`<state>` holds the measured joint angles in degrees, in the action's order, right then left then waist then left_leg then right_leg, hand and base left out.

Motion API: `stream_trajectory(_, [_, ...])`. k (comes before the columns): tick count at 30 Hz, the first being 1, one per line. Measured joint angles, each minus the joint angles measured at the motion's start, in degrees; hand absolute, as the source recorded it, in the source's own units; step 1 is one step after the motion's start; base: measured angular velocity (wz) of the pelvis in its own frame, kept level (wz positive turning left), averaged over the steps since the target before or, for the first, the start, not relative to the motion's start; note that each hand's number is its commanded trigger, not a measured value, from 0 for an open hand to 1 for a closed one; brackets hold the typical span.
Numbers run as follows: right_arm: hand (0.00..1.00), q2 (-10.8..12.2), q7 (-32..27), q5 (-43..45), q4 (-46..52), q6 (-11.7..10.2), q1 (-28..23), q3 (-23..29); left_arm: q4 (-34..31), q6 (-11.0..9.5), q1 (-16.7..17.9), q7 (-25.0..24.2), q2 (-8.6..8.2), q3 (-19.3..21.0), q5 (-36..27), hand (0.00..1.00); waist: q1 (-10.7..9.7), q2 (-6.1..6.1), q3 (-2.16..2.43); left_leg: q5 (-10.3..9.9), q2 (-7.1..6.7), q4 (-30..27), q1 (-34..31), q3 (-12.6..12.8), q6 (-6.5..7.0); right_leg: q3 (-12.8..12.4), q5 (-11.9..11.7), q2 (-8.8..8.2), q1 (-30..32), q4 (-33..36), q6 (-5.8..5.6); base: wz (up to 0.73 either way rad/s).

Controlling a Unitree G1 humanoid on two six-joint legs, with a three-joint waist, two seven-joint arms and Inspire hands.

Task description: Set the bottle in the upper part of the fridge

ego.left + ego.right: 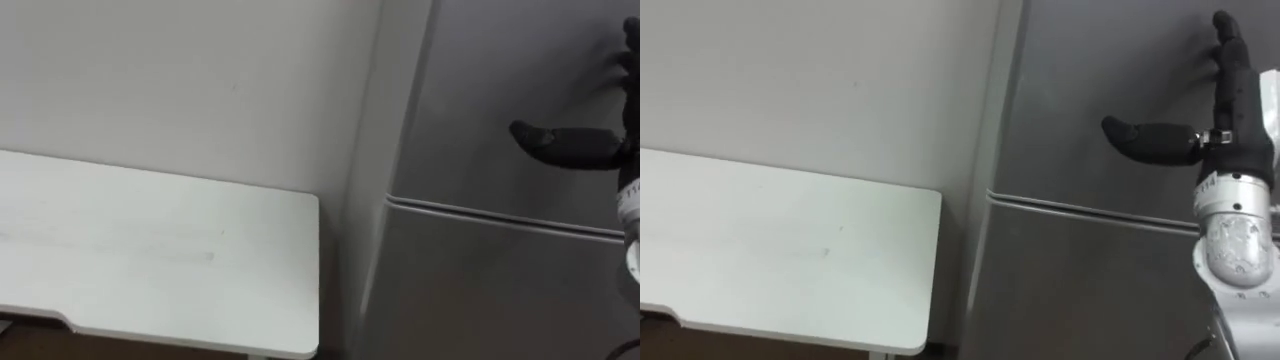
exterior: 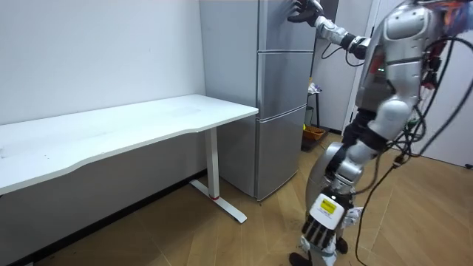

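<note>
The left hand (image 2: 319, 230) hangs low at the robot's side, and it does not carry the bottle. Farther off, right of the white table (image 1: 150, 250), the right hand (image 1: 1232, 115) lies against the upper fridge door (image 1: 1090, 70), fingers straight and thumb spread.

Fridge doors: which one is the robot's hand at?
The upper door, above the horizontal seam: the right hand is up against it, fingers straight. The doors below have no hand on them.
</note>
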<state>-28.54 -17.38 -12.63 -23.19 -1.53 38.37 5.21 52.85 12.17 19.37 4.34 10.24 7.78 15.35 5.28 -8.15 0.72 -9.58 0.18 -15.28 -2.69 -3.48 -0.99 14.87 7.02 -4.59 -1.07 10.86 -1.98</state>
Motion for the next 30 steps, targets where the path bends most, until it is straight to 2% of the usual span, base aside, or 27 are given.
stream_trajectory(2, [0.00, -1.37, 0.05, -2.85, -1.24, 0.93, 1.24, -0.70, -0.20, 0.05, 0.14, 0.01, 0.07, 0.02, -0.03, 0.00, 0.09, 0.03, 0.02, 0.14, -0.01, 0.01, -0.71, -0.43, -0.22, 0.95, 0.00, -0.20, 0.08, -0.20, 0.00, 0.22])
stream_trajectory(3, [0.00, -2.06, 0.33, -4.81, -1.37, 2.14, 1.32, -0.80, -0.23, 0.25, 0.15, 0.05, 0.26, 0.09, -0.03, 0.00, 0.21, 0.04, 0.01, 0.20, 0.05, -0.04, -0.79, -0.46, -0.32, 0.86, 0.00, -0.26, 0.00, -0.22, 0.01, 0.25])
stream_trajectory(6, [0.00, -2.23, 0.50, -8.86, -1.14, 4.11, 1.26, -0.76, -0.27, 0.39, -0.03, 0.08, 0.27, 0.36, -0.06, 0.00, 0.84, 0.31, 0.04, 0.25, 0.10, -0.07, -0.75, -0.44, -0.39, 0.88, 0.02, -0.40, 0.05, -0.18, 0.05, 0.14])
stream_trajectory(8, [0.00, -2.17, 0.47, -10.24, -0.36, 4.61, 1.26, -0.82, -0.71, 0.43, 0.08, 0.09, 0.27, 0.31, -0.12, 0.00, 1.09, 0.61, 0.20, 0.35, 0.09, -0.01, -1.28, -0.46, -0.58, 1.17, 0.01, -0.56, 0.62, -0.31, 0.07, -0.02])
stream_trajectory(10, [0.00, -2.11, -0.04, -11.99, 1.71, 5.40, 1.09, -0.89, -1.10, 0.53, 0.04, 0.65, 0.28, 0.29, -0.10, 0.00, 1.06, 1.01, 0.34, 0.56, 0.18, 0.06, -2.07, 0.03, -0.86, 2.44, -0.12, -1.13, 1.07, -0.21, 0.25, 0.00])
stream_trajectory(12, [0.00, -2.04, 0.05, -13.70, 3.91, 5.40, 0.27, -1.14, -1.12, 0.53, 0.03, 1.75, 0.29, 0.20, -0.16, 0.00, 0.54, 1.39, 0.29, 0.75, 0.11, 0.15, -2.04, 0.26, -0.80, 2.38, -0.18, -0.95, 0.60, -0.21, 0.30, 0.18])
stream_trajectory(14, [0.00, -2.01, -0.18, -14.34, 8.49, 5.29, -2.90, -1.07, -1.45, 0.47, 0.10, 2.37, 0.57, -0.02, -1.29, 0.00, -0.43, 1.74, 0.11, 2.00, 0.54, 0.15, -1.68, 0.99, -0.27, 2.30, -0.18, -1.22, 0.03, -0.24, 0.29, 0.35])
stream_trajectory(15, [0.00, -1.96, -0.31, -14.35, 11.87, 5.28, -5.81, -1.07, -1.61, 0.45, 0.23, 2.67, 0.65, -0.12, -2.12, 0.00, -0.37, 1.96, 0.31, 2.34, 1.28, -0.12, -1.49, 2.90, -0.31, 2.13, -0.18, -1.29, -0.17, -0.03, 0.29, 0.13])
stream_trajectory(16, [0.00, -1.53, -0.34, -14.25, 14.68, 5.27, -7.92, -1.07, -1.63, 0.44, 0.21, 2.72, 0.58, -0.16, -2.37, 0.00, -0.23, 2.27, 0.39, 2.52, 1.44, -0.13, -1.37, 3.52, -0.36, 1.85, -0.19, -1.26, -0.15, -0.01, 0.27, 0.00])
stream_trajectory(18, [0.00, -0.44, -0.39, -14.30, 16.95, 5.32, -9.90, -1.08, -1.63, 0.38, 0.20, 3.00, 0.60, -0.15, -2.36, 0.00, -0.19, 2.51, 0.21, 2.64, 1.15, -0.08, -1.03, 3.48, -0.50, 0.86, -0.33, -0.72, -0.06, -0.13, 0.03, -0.20])
stream_trajectory(22, [0.00, 0.35, -1.21, -14.26, 21.49, 5.30, -13.89, -0.68, -1.33, -0.39, 0.16, 4.28, 0.52, -0.03, -2.35, 0.00, -0.72, 2.66, 0.00, 2.86, 0.45, 0.03, -0.19, 3.87, 0.53, -2.50, -1.92, -0.26, -0.36, -0.18, -0.36, -0.14])
stream_trajectory(23, [0.00, 0.66, -1.24, -14.31, 23.46, 4.91, -15.57, 0.51, -1.12, -0.88, 0.19, 4.38, 0.28, 0.01, -2.34, 0.00, -1.00, 2.79, -0.22, 2.55, 0.23, 0.55, 0.82, 3.94, 0.98, -2.83, -1.80, -0.29, -1.10, -0.27, -0.62, -0.04])
stream_trajectory(27, [0.00, 1.31, -1.49, -14.41, 27.33, 4.52, -19.64, 4.75, -1.20, -1.46, 0.48, 5.22, -0.52, 0.23, -2.45, 0.00, -2.30, 2.73, -0.37, 2.06, -0.03, 2.62, 2.34, 4.27, 1.08, -3.31, -1.03, -0.29, -2.21, -1.26, -1.11, -0.03])
stream_trajectory(30, [0.00, 1.48, -3.48, -14.56, 30.14, 3.59, -22.38, 6.12, -1.14, -1.89, 0.87, 5.79, -0.70, 0.03, -2.45, 0.00, -3.61, 2.73, -0.69, 1.99, -0.04, 3.56, 2.61, 4.40, 1.30, -3.40, -1.06, -0.16, -2.61, -1.56, -0.57, -0.04])
